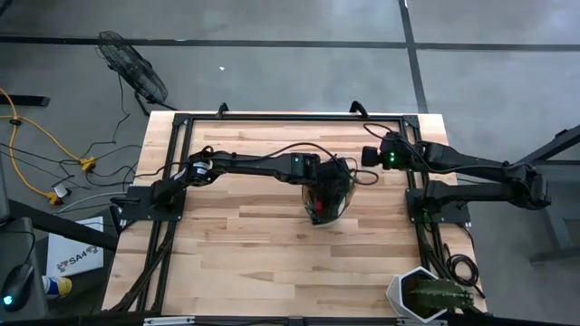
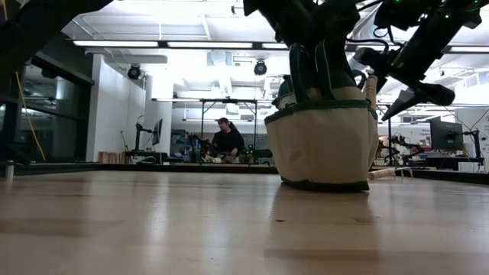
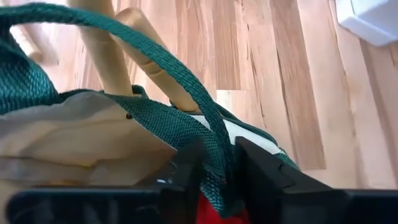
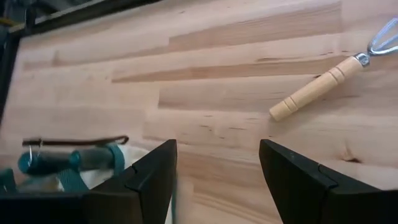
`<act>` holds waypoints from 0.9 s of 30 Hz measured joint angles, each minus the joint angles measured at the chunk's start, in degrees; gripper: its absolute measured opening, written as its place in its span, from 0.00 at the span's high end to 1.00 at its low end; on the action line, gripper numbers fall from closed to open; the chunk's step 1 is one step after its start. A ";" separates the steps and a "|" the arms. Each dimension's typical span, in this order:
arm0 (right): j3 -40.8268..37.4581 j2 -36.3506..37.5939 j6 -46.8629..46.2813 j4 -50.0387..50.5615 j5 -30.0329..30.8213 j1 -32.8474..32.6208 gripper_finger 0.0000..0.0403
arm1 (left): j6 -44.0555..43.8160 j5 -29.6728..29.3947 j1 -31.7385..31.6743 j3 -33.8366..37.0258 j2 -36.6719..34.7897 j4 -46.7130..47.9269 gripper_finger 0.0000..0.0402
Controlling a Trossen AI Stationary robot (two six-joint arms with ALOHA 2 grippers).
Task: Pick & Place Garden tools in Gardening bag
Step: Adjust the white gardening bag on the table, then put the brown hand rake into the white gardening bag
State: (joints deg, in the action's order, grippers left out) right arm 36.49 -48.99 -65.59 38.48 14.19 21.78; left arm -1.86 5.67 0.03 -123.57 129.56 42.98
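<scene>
The tan canvas gardening bag [image 2: 321, 141] with dark green trim stands on the table near its middle, and it also shows in the high view [image 1: 328, 201]. Two wooden tool handles [image 3: 109, 59] stick up out of it, and a red fabric piece [image 3: 211, 214] lies inside. My left gripper [image 3: 217, 155] is above the bag [image 1: 319, 186], shut on a green loop handle. My right gripper [image 4: 217, 152] is open and empty, to the right of the bag [image 1: 372, 156]. A wooden-handled metal tool [image 4: 317, 84] lies flat on the table beyond it. Teal-handled shears [image 4: 62, 158] and a thin dark rod [image 4: 74, 141] show at the bag. My left gripper pinches the bag's green webbing loop handle [image 3: 214, 134] between its two fingers, which come from above and point down. The strap runs up out of the jaws and arches over the wooden handles. The bag hangs upright below the gripper, and its bottom [image 2: 325, 185] appears to rest on the table.
A spiky green plant in a white hexagonal pot [image 1: 426, 294] stands at the table's near right corner; it also shows in the left wrist view [image 3: 373, 18]. Bare wood lies left of the bag and in front of it. A person sits in the room behind [image 2: 227, 141].
</scene>
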 joint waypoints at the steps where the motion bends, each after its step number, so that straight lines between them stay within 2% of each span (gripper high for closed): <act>1: 0.00 -0.01 -1.12 0.00 0.43 -0.01 0.45 | 1.12 -0.02 0.00 0.00 0.00 0.00 0.74; 8: 0.00 -0.02 -8.66 -0.22 0.77 -0.02 0.45 | 6.94 -0.04 0.00 0.00 0.00 0.00 0.46; 14: 0.00 -0.02 -7.92 -0.22 -0.14 -0.02 0.45 | 12.85 -1.44 -0.02 -0.84 -0.88 1.15 0.29; 18: 0.00 -0.04 -9.54 -0.20 0.26 -0.02 0.45 | 16.05 -3.80 -0.02 -3.47 -1.44 3.54 0.25; 27: 0.00 -0.04 -11.12 0.03 0.94 -0.02 0.45 | 22.91 -9.07 -0.03 -10.84 -1.50 9.51 0.24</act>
State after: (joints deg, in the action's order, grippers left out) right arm 36.49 -49.04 -76.71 38.51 15.13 21.76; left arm 21.04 -3.40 0.00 -134.41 128.06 52.49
